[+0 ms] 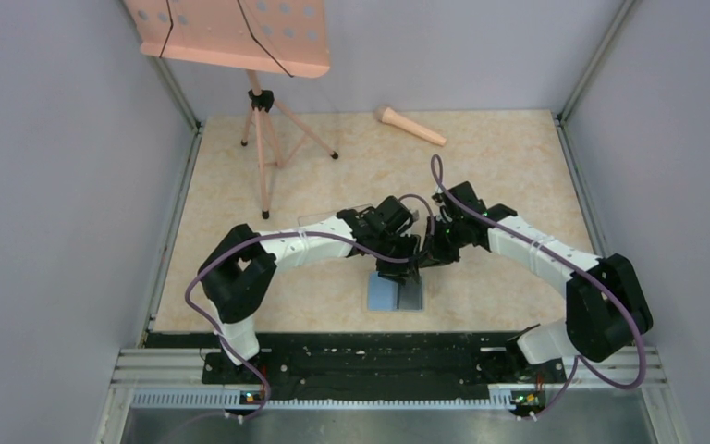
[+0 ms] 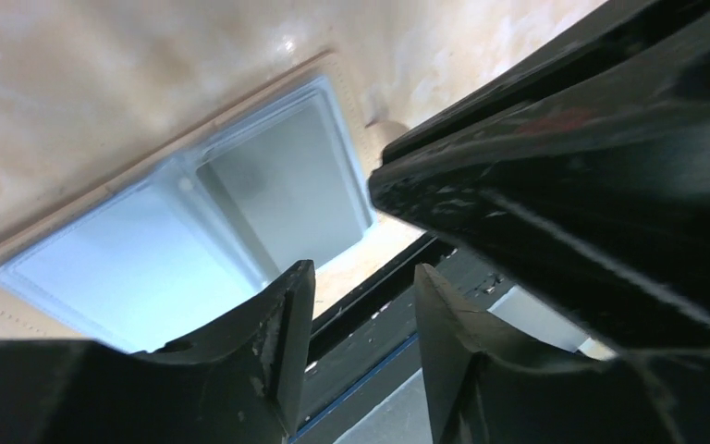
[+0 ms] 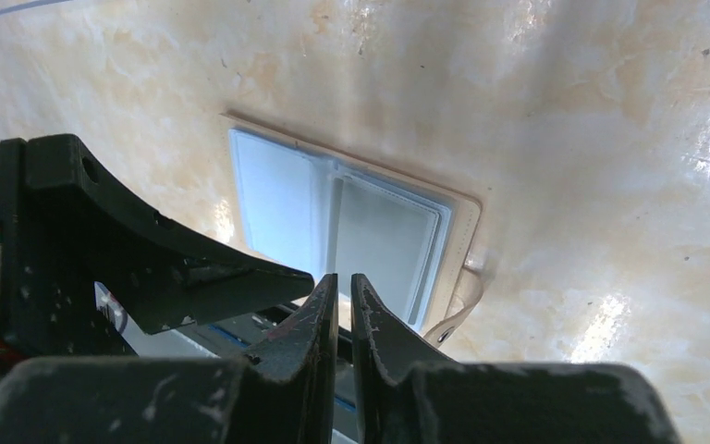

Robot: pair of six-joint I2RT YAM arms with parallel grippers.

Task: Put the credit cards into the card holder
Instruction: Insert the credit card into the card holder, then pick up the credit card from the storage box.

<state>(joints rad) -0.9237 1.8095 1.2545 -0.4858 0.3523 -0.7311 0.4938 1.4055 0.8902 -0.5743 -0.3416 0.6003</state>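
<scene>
the right claw (image 3: pixel 344 310) is hanging low over the marbled beige counter (image 1: pixel 499 176) with its fingers pressed almost together, only a thin slit showing between them; whether anything is sitting in that slit cannot be told. just beside it, the left claw (image 2: pixel 362 338) is hovering with its fingers spread apart. below the two, the card holder (image 1: pixel 394 292) is lying open and flat near the counter's front edge, its light blue inside facing up and a beige border showing round it. well behind, a peach music stand (image 1: pixel 231 35) is standing at the far left, and a pink cone-shaped object (image 1: pixel 411 127) is lying by the back wall.
</scene>
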